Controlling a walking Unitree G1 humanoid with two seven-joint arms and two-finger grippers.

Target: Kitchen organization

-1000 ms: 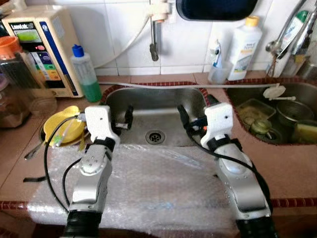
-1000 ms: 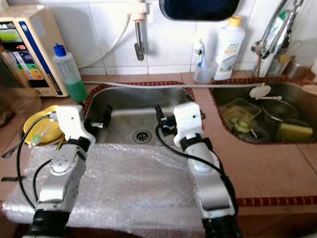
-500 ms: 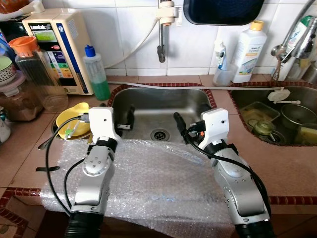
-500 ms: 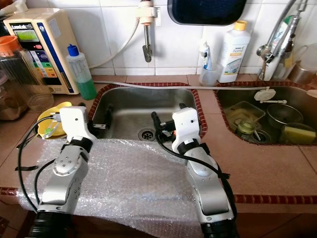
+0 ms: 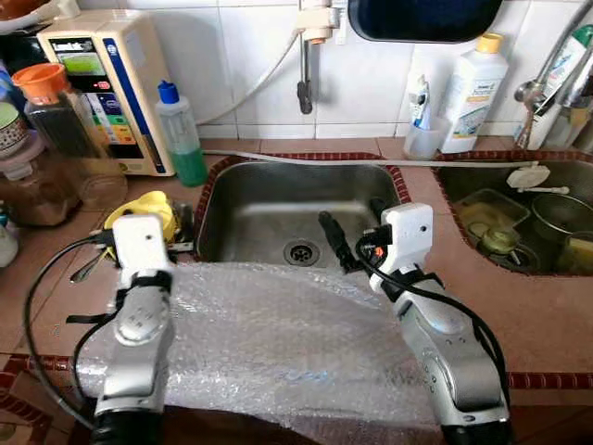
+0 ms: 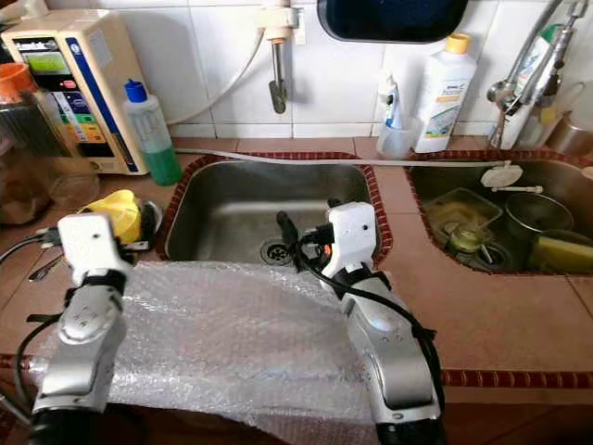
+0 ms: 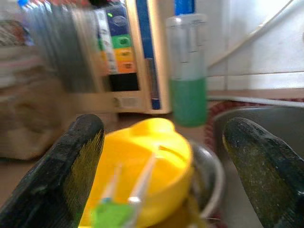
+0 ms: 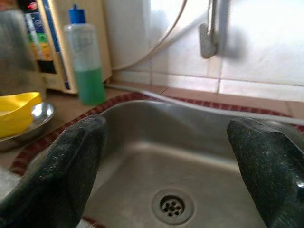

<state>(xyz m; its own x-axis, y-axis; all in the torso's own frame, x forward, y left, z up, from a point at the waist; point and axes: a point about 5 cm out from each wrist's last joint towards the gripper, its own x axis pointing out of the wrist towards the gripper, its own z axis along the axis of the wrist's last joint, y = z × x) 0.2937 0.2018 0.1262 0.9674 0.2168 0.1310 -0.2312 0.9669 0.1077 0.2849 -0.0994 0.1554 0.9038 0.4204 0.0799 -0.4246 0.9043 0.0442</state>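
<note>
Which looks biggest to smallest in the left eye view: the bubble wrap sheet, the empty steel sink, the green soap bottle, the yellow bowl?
1. bubble wrap sheet
2. steel sink
3. and 4. green soap bottle and yellow bowl: too alike to rank. The left arm hides part of the bowl.

place: a home kitchen, pretty lived-in
sinks: two steel basins side by side, the near sink point(image 5: 278, 199) bare, the second sink point(image 5: 556, 185) piled with dirty dishes
walls: white wall tiles point(image 5: 241, 56) behind, with a tap point(image 5: 304, 88) sticking out
surface: brown tiled surface point(image 5: 547, 306) with a dark red edge
cleaning stuff: green soap bottle point(image 5: 181, 134) and a white detergent bottle point(image 5: 473, 79)
other bits: a wall-side water purifier point(image 5: 97, 83), storage jars point(image 5: 42, 139), a yellow bowl point(image 5: 144, 211)
</note>
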